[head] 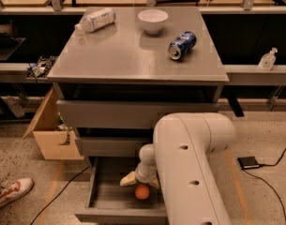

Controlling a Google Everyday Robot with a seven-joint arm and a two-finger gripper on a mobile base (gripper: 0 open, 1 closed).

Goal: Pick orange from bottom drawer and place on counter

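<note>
The orange (142, 191) lies inside the open bottom drawer (109, 203), near its middle right. My gripper (140, 182) reaches down into the drawer at the end of the white arm (189, 168) and sits right over the orange, its pale fingers (128, 179) spread to either side of the fruit's top. The fingers look open around it. The counter (128, 50) is the grey top of the cabinet above.
On the counter stand a white bowl (153, 20), a blue can on its side (182, 44) and a plastic bottle on its side (95, 19). An open cardboard box (51, 135) is left of the cabinet. A shoe (9, 193) is at the lower left. A black device (249, 162) and cables lie on the floor at right.
</note>
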